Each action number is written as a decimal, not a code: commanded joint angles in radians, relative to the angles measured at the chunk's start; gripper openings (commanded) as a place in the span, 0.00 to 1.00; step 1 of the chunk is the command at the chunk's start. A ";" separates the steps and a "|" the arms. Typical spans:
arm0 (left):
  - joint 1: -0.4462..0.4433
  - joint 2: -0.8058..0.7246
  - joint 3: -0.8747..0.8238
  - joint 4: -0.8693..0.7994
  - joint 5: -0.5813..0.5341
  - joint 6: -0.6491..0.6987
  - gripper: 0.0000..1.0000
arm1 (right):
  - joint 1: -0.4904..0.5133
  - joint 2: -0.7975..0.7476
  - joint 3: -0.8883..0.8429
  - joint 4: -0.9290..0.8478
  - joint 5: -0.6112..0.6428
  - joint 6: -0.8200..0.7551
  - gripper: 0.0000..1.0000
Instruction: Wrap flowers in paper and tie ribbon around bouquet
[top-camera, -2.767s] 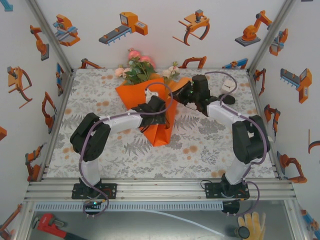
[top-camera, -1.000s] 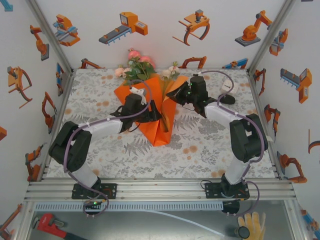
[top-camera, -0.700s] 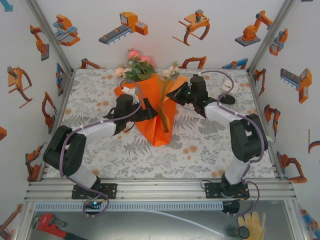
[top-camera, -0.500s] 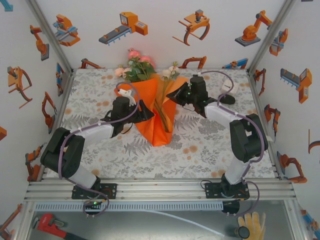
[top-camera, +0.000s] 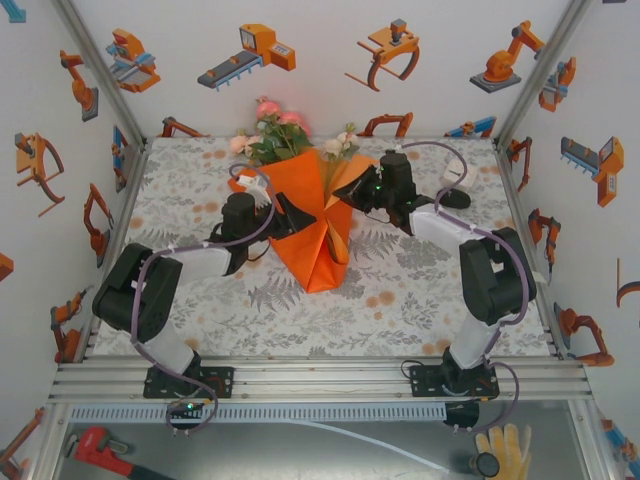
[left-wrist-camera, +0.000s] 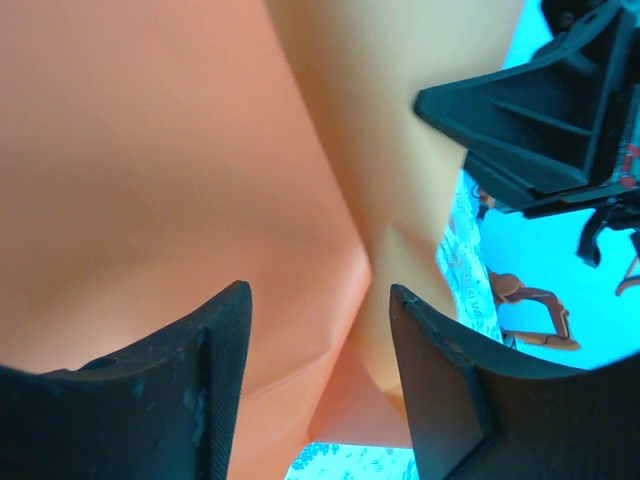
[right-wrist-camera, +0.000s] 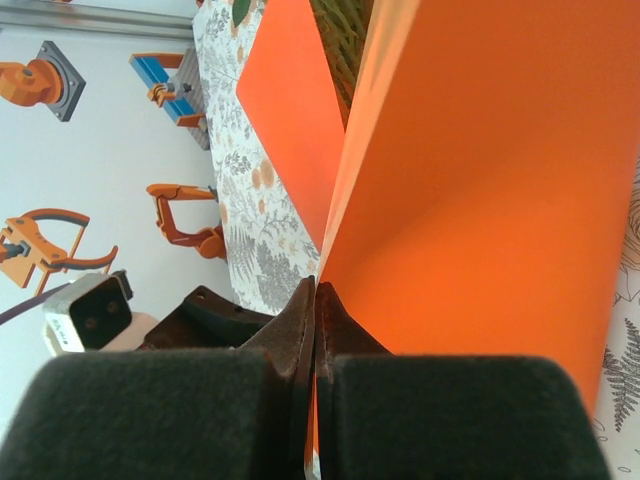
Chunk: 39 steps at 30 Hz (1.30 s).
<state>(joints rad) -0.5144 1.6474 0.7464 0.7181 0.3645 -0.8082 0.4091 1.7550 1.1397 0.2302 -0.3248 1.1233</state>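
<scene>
Locate the large bright orange matte paper sheet (top-camera: 315, 228) at far middle of the floral-print table (top-camera: 410, 295), tented over the pink-and-cream thin-stemmed flowers (top-camera: 275, 135). Treat as light, springy, crease-prone, probably slippery. Take hold at edges or folds only. Note right gripper (right-wrist-camera: 315, 288) pinched shut on the right edge, left gripper (left-wrist-camera: 320, 300) gaping astride the left fold.

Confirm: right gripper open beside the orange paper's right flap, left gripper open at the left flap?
Wrong on the right gripper: it is shut, pinching the right-flap edge of the paper, as the right wrist view shows. The left gripper is open at the left flap, as stated.
</scene>
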 joint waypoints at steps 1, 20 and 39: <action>-0.005 -0.015 0.022 0.045 0.005 -0.008 0.52 | -0.004 -0.037 0.003 -0.008 0.001 -0.027 0.00; -0.164 -0.037 0.214 -0.570 -0.182 0.208 0.19 | -0.007 -0.059 -0.003 -0.035 0.033 -0.042 0.00; -0.187 0.194 0.223 -0.439 -0.204 0.229 0.23 | 0.014 0.001 0.108 -0.063 0.044 -0.075 0.00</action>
<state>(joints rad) -0.6991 1.8313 0.9833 0.2195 0.1505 -0.5728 0.4019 1.7142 1.1976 0.1493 -0.2729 1.0496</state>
